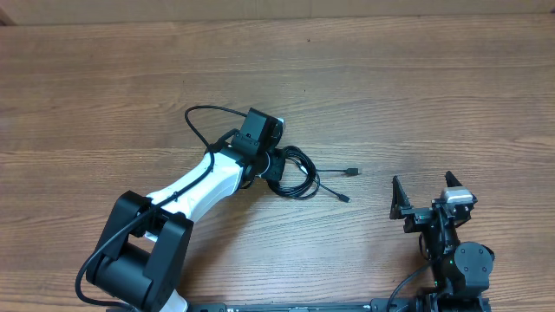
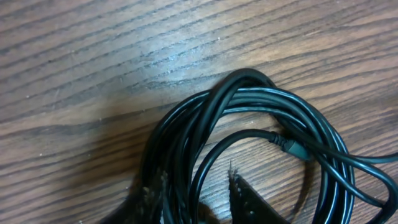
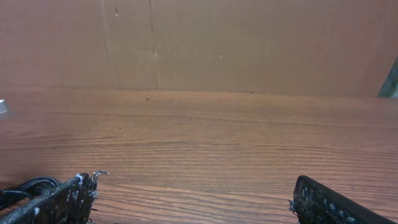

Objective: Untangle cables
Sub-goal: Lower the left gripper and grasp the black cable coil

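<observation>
The cables lie as a tangled coil of thin black cords at the table's middle. Two loose ends with small plugs trail to the right. My left gripper is down on the coil's left side. In the left wrist view the coil fills the frame with one plug inside it, and the fingers are closing, with several strands between them. My right gripper is open and empty, right of the cables. In the right wrist view its fingers stand wide apart, with the coil at far left.
The wooden table stretches all round. A thicker black cable loops off the left arm behind the coil. A brown cardboard wall stands at the table's far edge.
</observation>
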